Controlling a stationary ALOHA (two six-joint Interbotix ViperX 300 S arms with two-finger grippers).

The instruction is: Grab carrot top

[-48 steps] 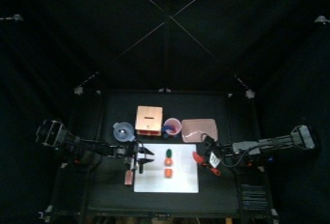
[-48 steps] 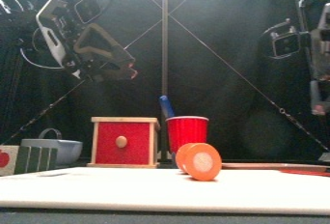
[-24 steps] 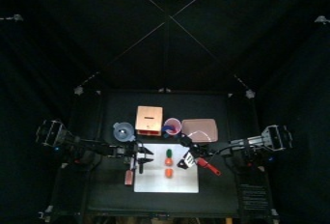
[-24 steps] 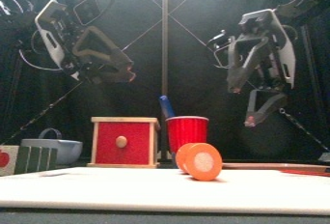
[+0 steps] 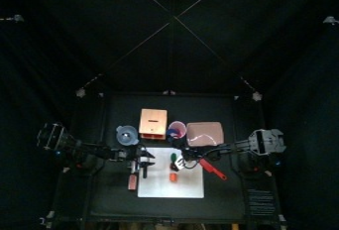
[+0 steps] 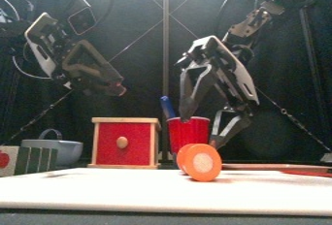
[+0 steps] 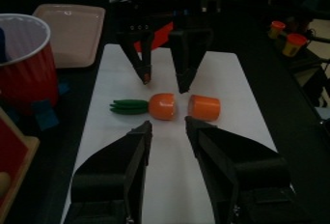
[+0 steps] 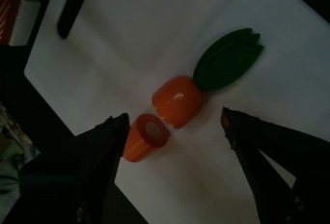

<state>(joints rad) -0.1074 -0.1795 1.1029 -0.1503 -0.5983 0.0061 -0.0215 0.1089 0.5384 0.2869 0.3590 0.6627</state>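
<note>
On the white mat (image 7: 154,160), the right gripper (image 8: 175,155) hovers wide-jawed over the carrot top (image 8: 230,58) to grab it; the left gripper's (image 7: 168,155) jaws gape too.

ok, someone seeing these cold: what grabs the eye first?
The right gripper, jaws spread wide, hanging over the white mat in the table's middle. Under it lies the toy carrot in three pieces in a row: the dark-green carrot top, touching it an orange chunk, and a second orange slice a little apart. The left gripper hovers open on the mat's other side, facing the same pieces.
</note>
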